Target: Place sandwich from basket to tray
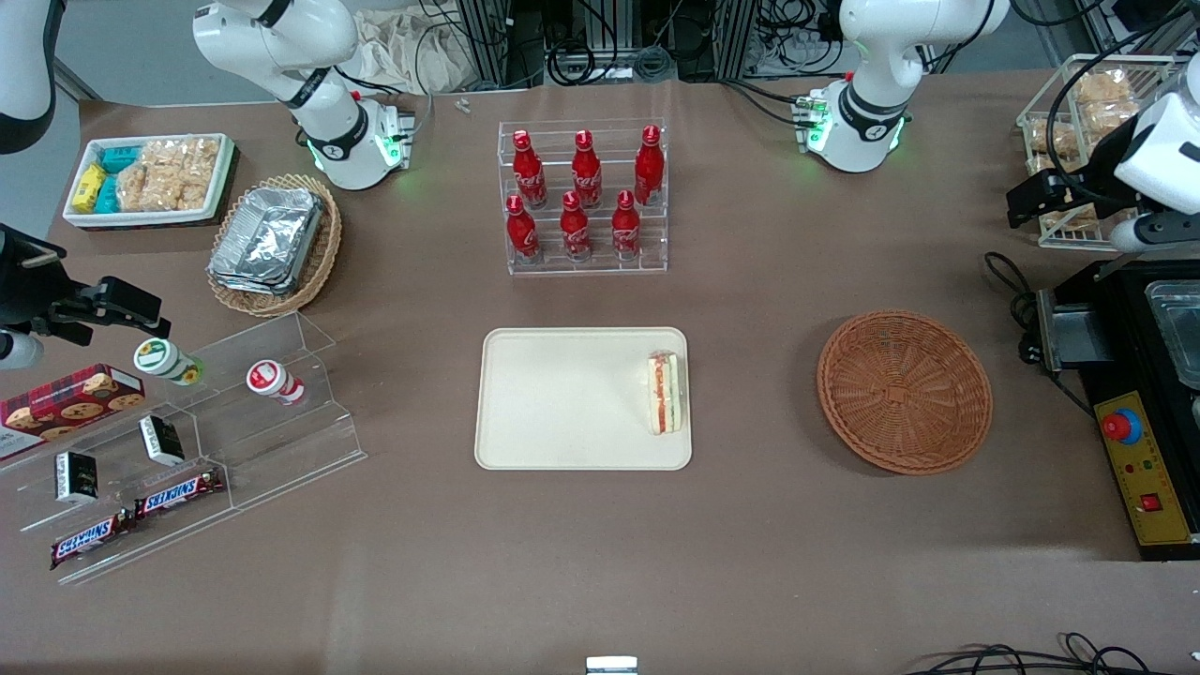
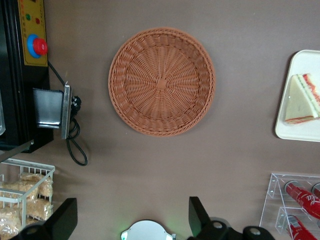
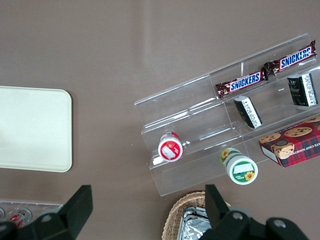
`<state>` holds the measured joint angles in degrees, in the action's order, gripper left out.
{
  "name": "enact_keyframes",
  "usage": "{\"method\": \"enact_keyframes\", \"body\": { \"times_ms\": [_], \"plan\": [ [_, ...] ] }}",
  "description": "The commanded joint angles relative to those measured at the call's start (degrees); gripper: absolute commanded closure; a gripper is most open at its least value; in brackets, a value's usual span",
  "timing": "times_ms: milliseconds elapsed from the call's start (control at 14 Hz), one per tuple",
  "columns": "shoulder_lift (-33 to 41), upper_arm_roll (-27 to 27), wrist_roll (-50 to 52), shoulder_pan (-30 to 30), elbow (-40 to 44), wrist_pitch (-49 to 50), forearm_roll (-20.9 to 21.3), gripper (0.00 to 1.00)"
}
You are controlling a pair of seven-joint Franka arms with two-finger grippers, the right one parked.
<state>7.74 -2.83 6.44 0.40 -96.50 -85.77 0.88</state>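
The pale triangular sandwich (image 1: 665, 392) lies on the cream rectangular tray (image 1: 562, 398), well apart from the spread-fingered, empty gripper (image 2: 131, 220) raised farther back than the round reddish-brown wicker basket (image 1: 904, 391).

Sandwich (image 1: 665, 392) lies on tray (image 1: 562, 398) edge nearest empty basket (image 1: 904, 390), hand (image 2: 131, 220) above.

White arm, black gripper (image 2: 132, 220), black fingers (image 2: 64, 219).

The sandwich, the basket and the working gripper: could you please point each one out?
sandwich (image 1: 665, 392): front view, its filling edge.
basket (image 1: 905, 391): front view, woven middle.
gripper (image 2: 132, 220): left wrist view, between its open fingers.
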Motion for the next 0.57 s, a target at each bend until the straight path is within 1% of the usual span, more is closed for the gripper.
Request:
{"method": "enact_keyframes", "body": {
  "times_ms": [0,214,500],
  "plan": [
    [-2.4,-0.9,0.0,-0.6,6.6,2.7,0.1,0.00],
    [-4.0,-1.4,0.1,-0.6,9.4,4.0,1.0,0.00],
    [-5.0,-2.3,0.1,-0.5,9.5,4.8,1.4,0.00]
  ]
}}
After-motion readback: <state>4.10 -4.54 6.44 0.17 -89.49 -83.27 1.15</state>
